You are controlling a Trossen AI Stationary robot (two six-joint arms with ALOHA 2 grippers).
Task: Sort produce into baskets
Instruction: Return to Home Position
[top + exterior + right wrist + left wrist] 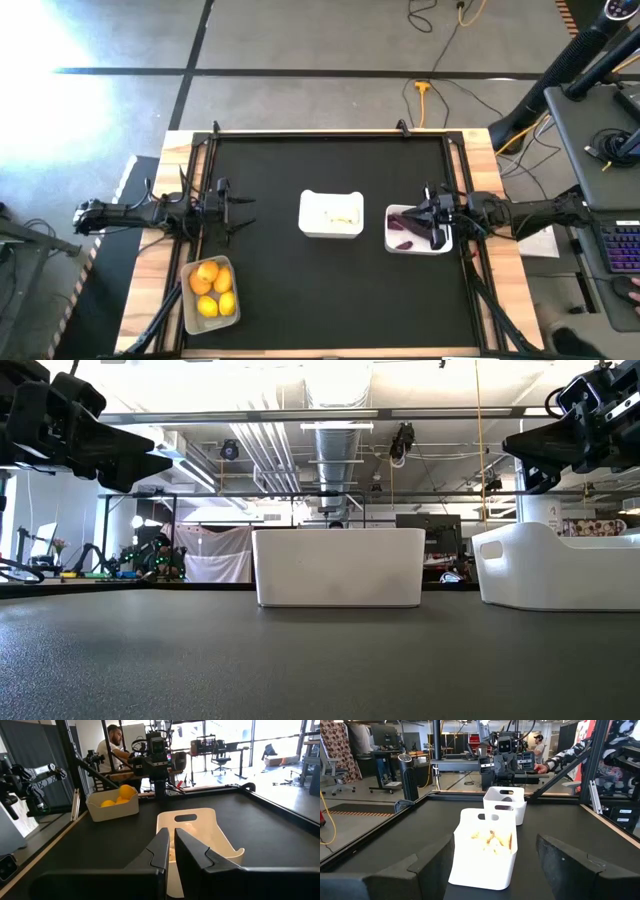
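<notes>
Three bins are set on the black rubber-matted table top [320, 300]. A clear greyish rectangular plastic tub [185, 302] is placed near the table's front-left corner, and several round yellow-orange lemon-like fruits [210, 290] are held inside it. A white rounded-square plastic tray [331, 195] is stood at the middle of the table, with small white garlic-like bulbs [340, 216] lying in it. A second white rounded-square tray [415, 250] is placed just beside it on the right, and dark purple elongated vegetables [403, 243] are seen in it. The left gripper [240, 210] is held above the table's left side, well apart from the trays, its fingers [432, 865] spread wide and nothing held between them. The right gripper [171, 842] is held over the second tray, its fingers brought almost together with nothing between them.
</notes>
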